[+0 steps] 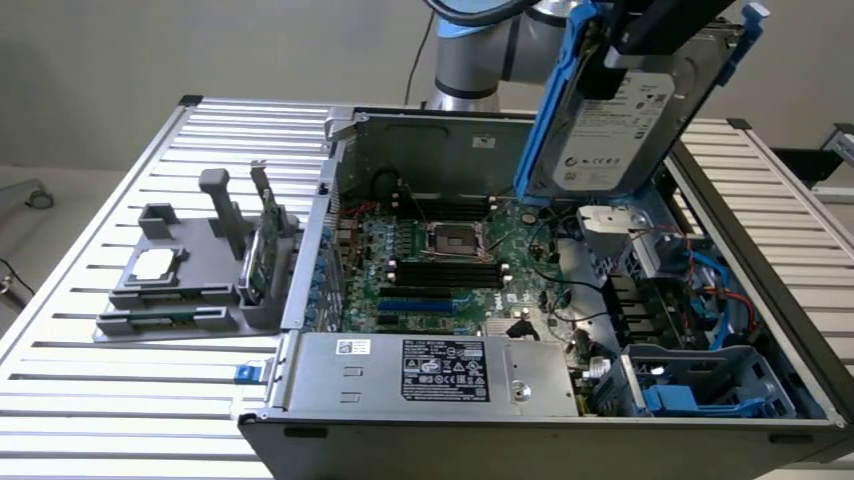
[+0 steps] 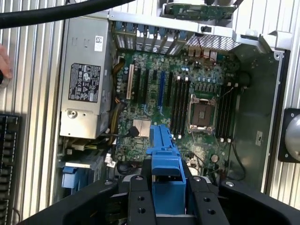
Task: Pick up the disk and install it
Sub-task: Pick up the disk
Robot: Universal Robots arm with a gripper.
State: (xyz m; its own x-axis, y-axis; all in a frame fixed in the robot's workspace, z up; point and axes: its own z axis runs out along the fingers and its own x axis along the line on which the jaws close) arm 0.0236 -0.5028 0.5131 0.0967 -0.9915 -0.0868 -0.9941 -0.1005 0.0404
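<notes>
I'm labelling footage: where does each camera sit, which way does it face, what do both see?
Exterior view: off the arm, raised, looking down into the open computer case; shows the arm and gripper holding the disk above it.
Wrist view: on the wrist, facing down onto the motherboard; fingers flank the disk's blue rail.
Shared: motherboard, power supply, disk.

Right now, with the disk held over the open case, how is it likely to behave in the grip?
Probably stiff: the disk is a metal block and hangs tilted without sagging. Likely heavy for its size, so it may swing. The gripper clamps its blue plastic rail, which may flex or slip.
</notes>
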